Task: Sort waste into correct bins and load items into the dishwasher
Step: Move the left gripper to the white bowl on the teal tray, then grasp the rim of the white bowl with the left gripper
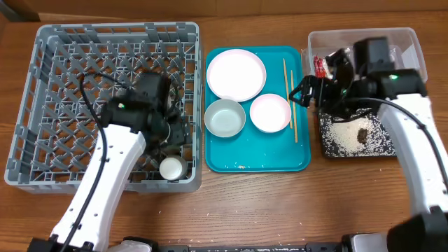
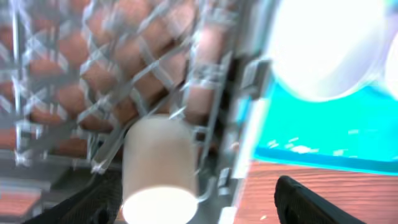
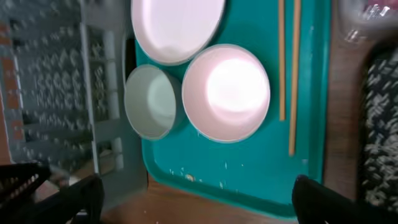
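Hovering left gripper: my left fingers are spread wide and hold nothing. They hang over the lower right part of the rack. My wrist view is blurred.
Small white cup: it sits in the rack's lower right corner, just below my left gripper in the overhead frame. In my wrist view it lies between my two fingers and touches neither.
Large square grey plastic dish rack: it fills the left of the overhead frame.
Right gripper: my right fingers are wide apart and empty. They are right of centre in the overhead frame, just right of the chopsticks.
Teal rectangular tray: centre of the overhead frame, just right of the rack.
Large pale round plate: upper left of the teal tray.
Greyish round bowl: lower left of the teal tray, just below the plate.
Small white round bowl: just right of the greyish bowl.
Pair of thin wooden chopsticks: they lie side by side along the teal tray's right side.
Clear plastic rectangular tub: upper right of the overhead frame, partly under my right arm.
Crumpled red-and-silver wrapper: inside the tub, at its left end.
Shallow black rectangular tray: just below the tub.
Loose white rice grains: scattered across the black tray.
Small brown food lump: on the black tray, among the rice.
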Tool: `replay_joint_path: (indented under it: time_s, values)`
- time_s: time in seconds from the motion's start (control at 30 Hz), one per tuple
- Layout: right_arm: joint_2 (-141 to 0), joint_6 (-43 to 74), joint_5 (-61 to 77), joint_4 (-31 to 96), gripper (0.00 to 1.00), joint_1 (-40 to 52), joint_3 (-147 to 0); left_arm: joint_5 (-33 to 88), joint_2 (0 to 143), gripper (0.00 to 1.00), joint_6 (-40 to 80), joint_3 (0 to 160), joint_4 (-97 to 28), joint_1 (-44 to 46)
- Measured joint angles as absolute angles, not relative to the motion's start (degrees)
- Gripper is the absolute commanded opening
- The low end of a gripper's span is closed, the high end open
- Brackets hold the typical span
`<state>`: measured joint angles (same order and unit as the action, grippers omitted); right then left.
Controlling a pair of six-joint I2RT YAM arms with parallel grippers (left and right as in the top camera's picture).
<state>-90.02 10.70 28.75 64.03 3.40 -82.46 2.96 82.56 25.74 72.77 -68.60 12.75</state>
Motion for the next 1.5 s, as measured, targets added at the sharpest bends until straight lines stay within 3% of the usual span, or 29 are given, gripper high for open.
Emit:
replay_joint_path:
  time_s: [0.23,0.47,0.77,0.8,0.9,1.5]
  values:
    - [-84.53,10.48,20.08,71.68,1.0,3.4,-90.08,0.01,83.48,0.78,21.23,84.47,-56.6,25.65]
    - [-84.6,10.48,17.5,74.63,1.0,3.4,-90.08,-4.03,102.43,0.72,16.73,84.71,-51.83,35.33]
    - [-84.6,10.48,17.1,75.02,1.0,3.4,-90.08,-3.38,108.47,0.61,-0.05,84.73,-49.82,37.54]
    - [-84.6,10.48,17.1,75.05,1.0,3.4,-90.04,-3.05,109.8,0.52,-1.41,84.73,-49.78,37.54]
    - [-84.66,10.48,17.1,75.05,1.0,3.4,-90.04,-2.37,112.79,0.41,-3.42,84.73,-49.65,37.54]
    - [-84.93,10.46,17.1,75.07,1.0,3.4,-90.04,-2.15,116.27,0.26,0.08,84.73,-49.25,37.54]
